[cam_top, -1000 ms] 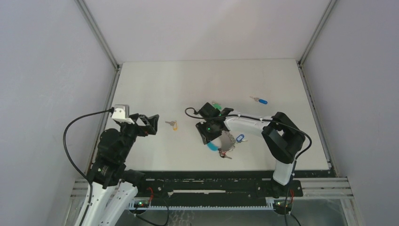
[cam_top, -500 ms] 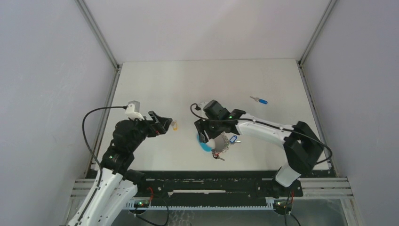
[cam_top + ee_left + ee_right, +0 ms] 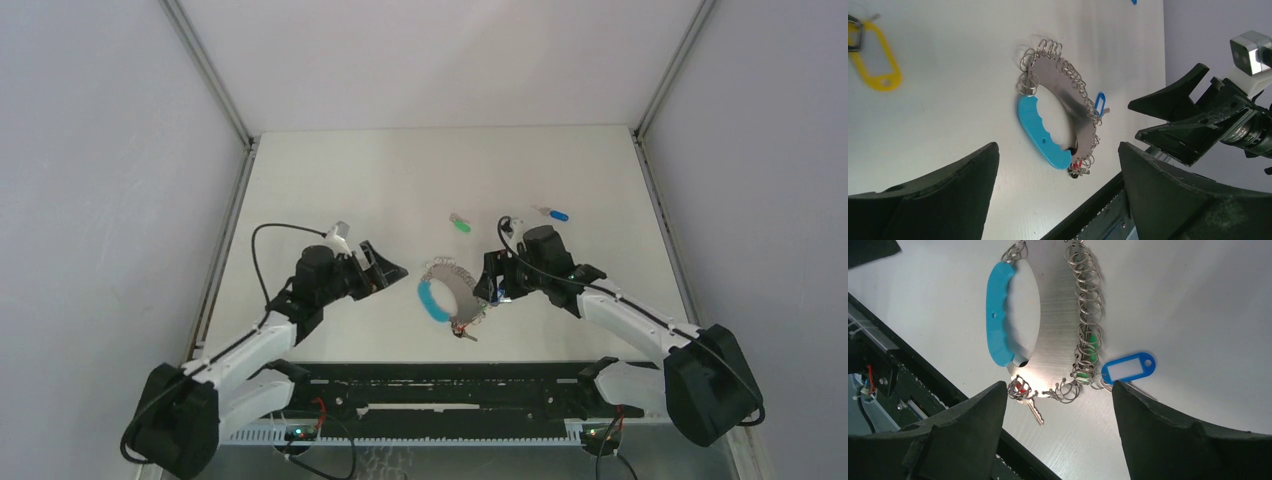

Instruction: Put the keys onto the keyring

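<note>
**Top view.** The large silver keyring with a turquoise plastic grip lies flat at frame centre, slightly left of its place a second ago. The right gripper has released it and drawn back to its right, jaws wide and empty. The left gripper, likewise spread and empty, has advanced to its left side, probably for a regrasp. A green-headed key and a blue-headed key lie loose at upper right, and a yellow plastic tag at the left-wrist view's upper left. The blue plastic tag on the ring is blank, and no writing is legible.
</note>
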Robot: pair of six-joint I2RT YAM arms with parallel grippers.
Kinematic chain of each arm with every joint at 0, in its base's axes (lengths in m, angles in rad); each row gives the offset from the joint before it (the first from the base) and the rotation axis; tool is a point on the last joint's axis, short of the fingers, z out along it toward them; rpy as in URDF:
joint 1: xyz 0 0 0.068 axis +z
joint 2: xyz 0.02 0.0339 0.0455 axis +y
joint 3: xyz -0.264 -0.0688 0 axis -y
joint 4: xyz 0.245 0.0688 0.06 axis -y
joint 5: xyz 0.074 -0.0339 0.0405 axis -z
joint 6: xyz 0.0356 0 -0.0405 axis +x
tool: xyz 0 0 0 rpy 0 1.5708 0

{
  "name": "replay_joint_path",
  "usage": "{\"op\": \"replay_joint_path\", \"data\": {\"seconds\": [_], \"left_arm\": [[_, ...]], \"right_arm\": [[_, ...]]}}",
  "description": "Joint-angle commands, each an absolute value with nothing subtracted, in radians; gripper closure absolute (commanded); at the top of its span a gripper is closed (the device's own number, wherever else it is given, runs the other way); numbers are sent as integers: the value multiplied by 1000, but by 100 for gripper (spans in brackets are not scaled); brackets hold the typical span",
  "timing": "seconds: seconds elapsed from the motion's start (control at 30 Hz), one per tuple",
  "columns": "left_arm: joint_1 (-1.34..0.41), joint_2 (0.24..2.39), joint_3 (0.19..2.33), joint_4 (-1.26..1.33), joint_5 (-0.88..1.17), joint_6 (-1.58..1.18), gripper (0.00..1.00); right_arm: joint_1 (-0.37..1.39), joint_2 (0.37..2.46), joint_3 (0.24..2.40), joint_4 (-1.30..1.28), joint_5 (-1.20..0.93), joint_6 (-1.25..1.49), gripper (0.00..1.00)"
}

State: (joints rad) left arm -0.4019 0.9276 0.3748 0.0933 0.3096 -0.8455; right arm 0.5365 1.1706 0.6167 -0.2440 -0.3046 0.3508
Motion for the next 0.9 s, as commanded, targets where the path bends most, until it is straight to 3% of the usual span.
{"op": "replay_joint_path", "data": {"seconds": [0.0,0.87], "left_arm": [[-455,1066,345,330,357,-942,8],[-532,1508,374,514,472,-1064,19]], "right_arm": [[502,1160,575,-108,-395,401,23],[612,1465,524,234,-460,641,29]]}}
